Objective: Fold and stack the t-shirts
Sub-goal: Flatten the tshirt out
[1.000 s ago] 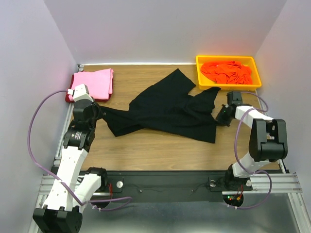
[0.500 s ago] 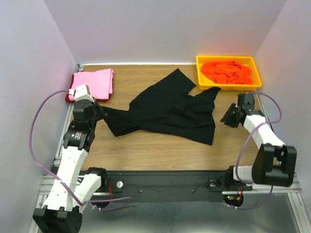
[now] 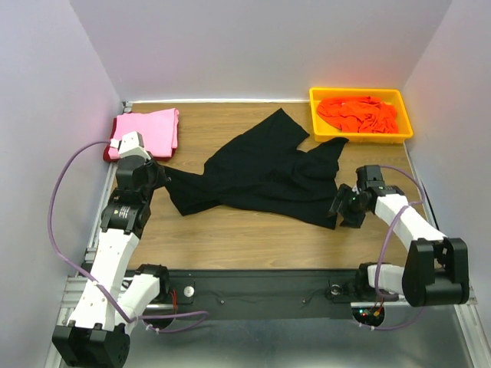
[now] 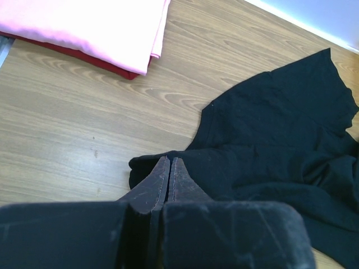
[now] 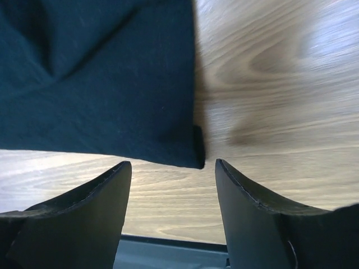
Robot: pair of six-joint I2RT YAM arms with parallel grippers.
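Observation:
The black t-shirt (image 3: pixel 261 172) lies spread and crumpled across the middle of the wooden table. My left gripper (image 3: pixel 157 178) is at its left end; in the left wrist view the fingers (image 4: pixel 160 182) are pressed together on the edge of the black t-shirt (image 4: pixel 269 140). My right gripper (image 3: pixel 341 207) stands open just off the shirt's near right corner. In the right wrist view that corner of the black t-shirt (image 5: pixel 112 84) lies just ahead of the gap of the right gripper (image 5: pixel 174 168), with nothing between the fingers.
A folded pink t-shirt (image 3: pixel 149 130) lies on a dark red one (image 3: pixel 107 156) at the back left, also seen as pink t-shirt (image 4: pixel 84 25) and dark red t-shirt (image 4: pixel 95 58). A yellow tray (image 3: pixel 360 93) at the back right holds orange t-shirts (image 3: pixel 358 113).
The right gripper opened, let go of the shirt's right side, swung out to the right and came back lower, at the shirt's near right corner. The left arm has stayed put.

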